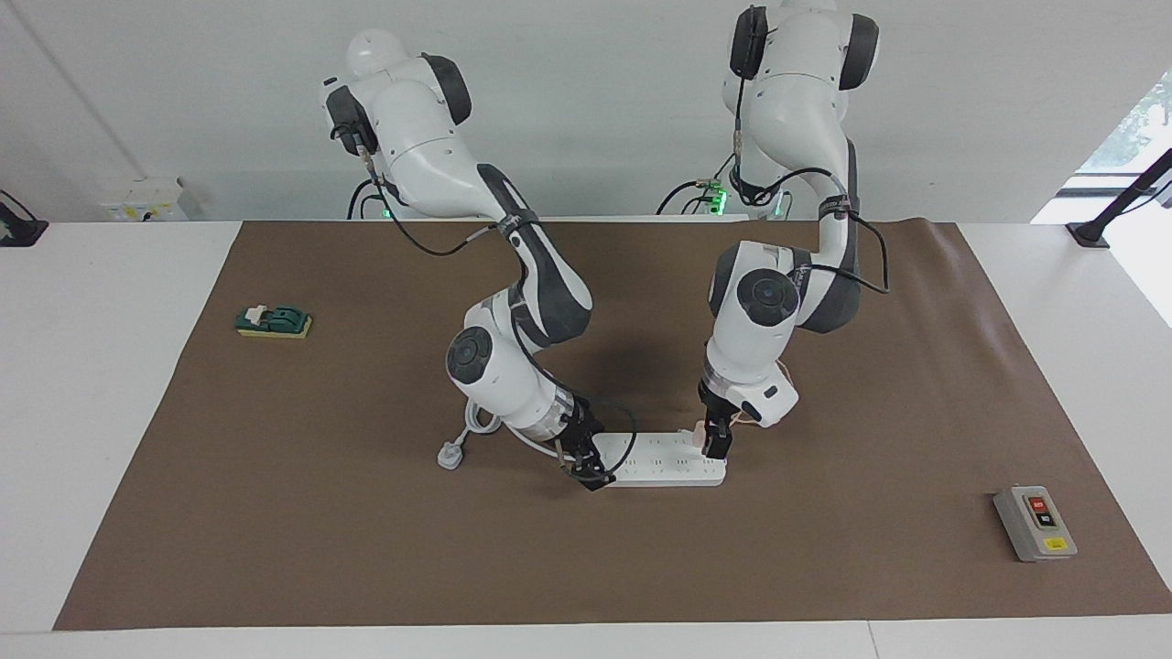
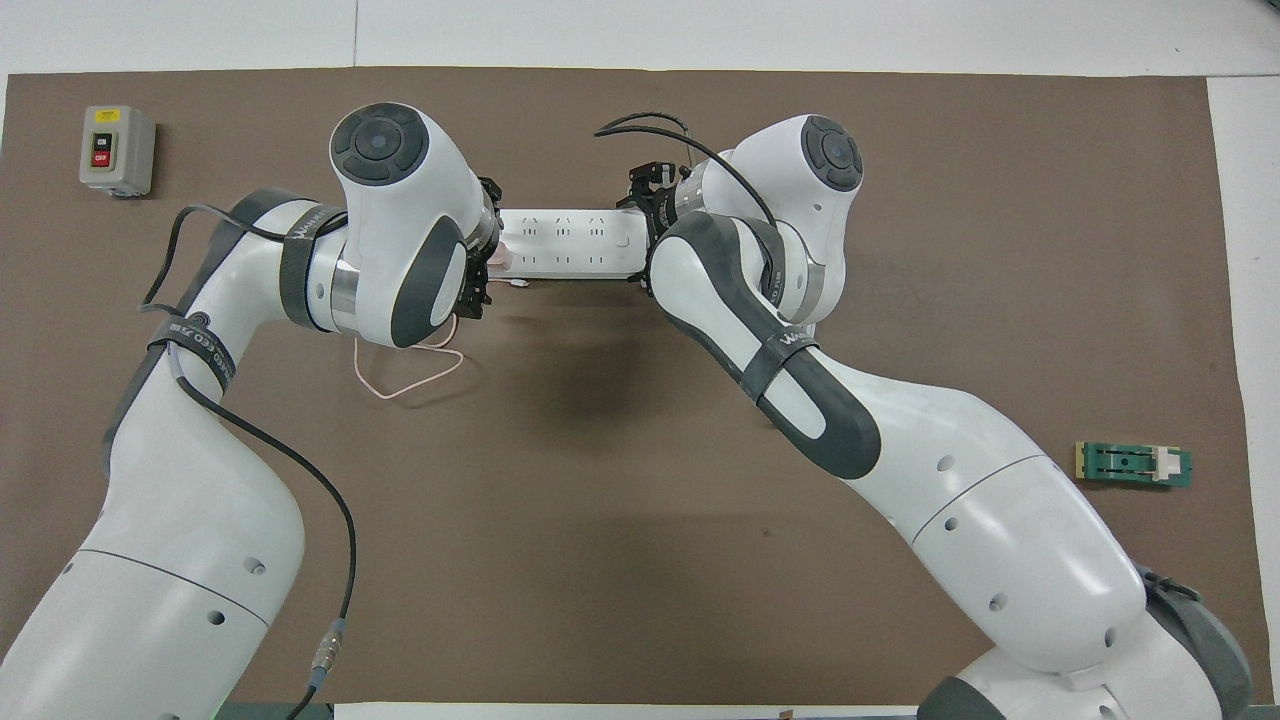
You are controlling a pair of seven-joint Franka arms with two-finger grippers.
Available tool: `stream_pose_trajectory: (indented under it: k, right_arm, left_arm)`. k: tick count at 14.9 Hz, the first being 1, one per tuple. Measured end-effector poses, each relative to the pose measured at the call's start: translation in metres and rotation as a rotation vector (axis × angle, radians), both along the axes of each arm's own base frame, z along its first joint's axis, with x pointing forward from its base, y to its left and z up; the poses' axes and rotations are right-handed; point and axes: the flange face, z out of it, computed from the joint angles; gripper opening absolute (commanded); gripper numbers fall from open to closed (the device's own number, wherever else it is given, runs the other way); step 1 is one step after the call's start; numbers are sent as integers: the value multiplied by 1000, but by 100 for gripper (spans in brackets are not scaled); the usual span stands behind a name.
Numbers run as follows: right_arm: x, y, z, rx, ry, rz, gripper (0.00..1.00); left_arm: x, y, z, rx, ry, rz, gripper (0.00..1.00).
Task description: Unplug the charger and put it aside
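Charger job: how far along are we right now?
Done: both arms are at the white power strip. In hand: the right gripper presses on the strip's cord end; the left gripper is down at the small pale pink charger, which looks plugged into the strip's other end. Left: pulling it out and setting it aside on the brown mat.

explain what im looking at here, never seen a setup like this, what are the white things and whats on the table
Two white robot arms work at a table with a brown mat. One picture faces them from across the table; the other looks down from above their own end. The right gripper is down on one end of a white power strip. The left gripper is down at the other end, at a small pink charger plugged in there; its thin pink cable loops nearer the robots. Also on the mat: a grey switch box and a small green block.
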Motion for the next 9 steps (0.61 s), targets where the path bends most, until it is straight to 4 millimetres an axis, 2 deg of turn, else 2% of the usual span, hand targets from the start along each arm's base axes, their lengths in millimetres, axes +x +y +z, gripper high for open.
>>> stream_pose_trajectory:
  k: [5, 8, 9]
  right_arm:
    - [1, 0, -2, 0, 0, -1, 100]
    - [1, -1, -6, 8, 7, -10, 100]
    - [2, -3, -7, 20, 16, -22, 100]
  left_arm:
    - [0, -1, 0, -2, -6, -2, 83]
    - [0, -2, -1, 0, -15, -8, 59]
    - [0, -2, -1, 2, -16, -10, 56]
